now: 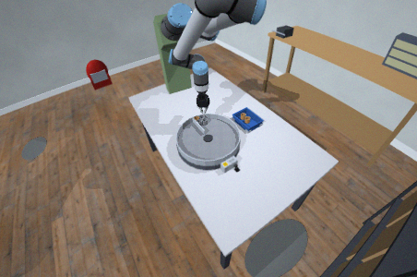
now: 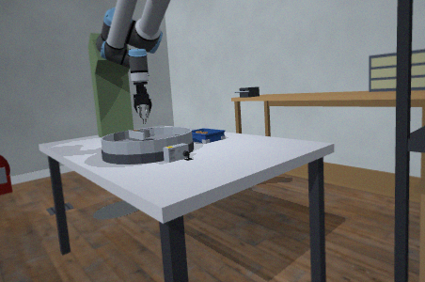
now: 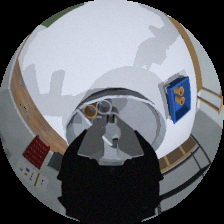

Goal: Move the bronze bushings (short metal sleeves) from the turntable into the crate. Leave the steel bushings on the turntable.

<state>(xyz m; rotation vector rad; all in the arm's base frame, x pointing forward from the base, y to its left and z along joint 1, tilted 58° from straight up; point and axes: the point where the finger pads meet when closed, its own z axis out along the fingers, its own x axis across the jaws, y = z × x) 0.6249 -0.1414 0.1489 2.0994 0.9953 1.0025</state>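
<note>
Hovering closed and empty above the turntable's (image 1: 184,148) far rim, the pincer (image 1: 203,110) has one bronze bushing (image 3: 89,110) left beside a steel bushing (image 3: 103,106), with two bronze ones seemingly in the blue crate (image 1: 240,115).

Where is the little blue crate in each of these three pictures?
Top: the blue crate sits right of centre, just right of the round turntable.
Exterior: the crate is mid-picture, behind the turntable's right end.
Wrist: the crate is at the right edge.
Shared landmark: the turntable beside it.
</note>
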